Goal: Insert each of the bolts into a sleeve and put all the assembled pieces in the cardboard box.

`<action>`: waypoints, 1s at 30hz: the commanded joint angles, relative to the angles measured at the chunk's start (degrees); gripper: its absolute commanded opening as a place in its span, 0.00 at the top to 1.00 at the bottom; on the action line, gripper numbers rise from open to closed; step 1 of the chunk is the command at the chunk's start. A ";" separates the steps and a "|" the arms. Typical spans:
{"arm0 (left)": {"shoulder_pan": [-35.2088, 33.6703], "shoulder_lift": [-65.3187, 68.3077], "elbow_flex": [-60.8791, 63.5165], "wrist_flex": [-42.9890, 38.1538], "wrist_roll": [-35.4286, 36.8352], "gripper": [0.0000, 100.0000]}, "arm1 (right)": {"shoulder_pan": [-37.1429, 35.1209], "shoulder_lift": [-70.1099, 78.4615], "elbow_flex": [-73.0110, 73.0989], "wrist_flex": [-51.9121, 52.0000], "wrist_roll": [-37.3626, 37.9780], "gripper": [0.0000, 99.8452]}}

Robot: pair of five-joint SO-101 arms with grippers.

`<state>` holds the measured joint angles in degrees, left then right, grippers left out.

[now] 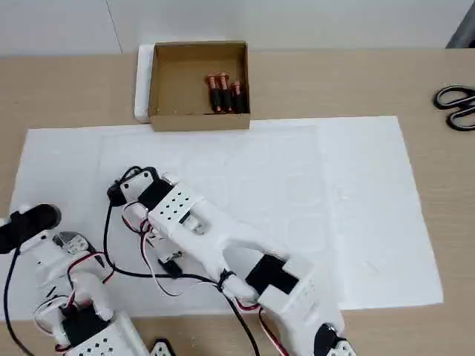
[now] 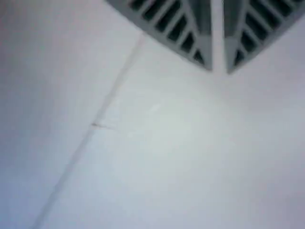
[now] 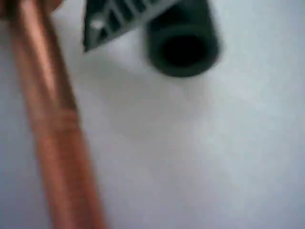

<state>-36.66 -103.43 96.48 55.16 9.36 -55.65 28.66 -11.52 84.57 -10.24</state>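
The cardboard box [image 1: 165, 81] stands at the back of the table with three assembled bolt-and-sleeve pieces [image 1: 223, 93] lying in its right half. My right gripper [image 1: 130, 189] hangs low over the left-centre of the white paper. Right under it, in the right wrist view, a copper bolt [image 3: 50, 124] lies beside a dark sleeve [image 3: 183, 45] whose open end faces the camera. Part of that gripper [image 3: 114, 19] sits between the two. My left gripper [image 2: 217, 47] is shut with nothing in it, above bare paper near the front left [image 1: 30, 221].
A white paper sheet [image 1: 334, 200] covers most of the table. Black scissors [image 1: 456, 106] lie at the far right edge. Cables [image 1: 133, 271] trail over the front of the paper between the two arms.
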 commanded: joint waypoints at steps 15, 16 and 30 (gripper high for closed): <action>-0.18 -0.70 -1.36 0.09 -0.26 0.99 | 6.64 4.35 -7.12 0.40 0.00 0.98; -0.18 -0.70 -1.36 0.09 -0.26 0.99 | 7.08 4.18 -7.38 0.40 0.00 0.98; -0.09 -0.70 -1.36 0.00 -0.26 0.99 | 10.68 4.09 -11.96 11.56 24.18 1.00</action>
<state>-36.66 -103.43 96.48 55.16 9.36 -47.82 33.32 -19.34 91.60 9.45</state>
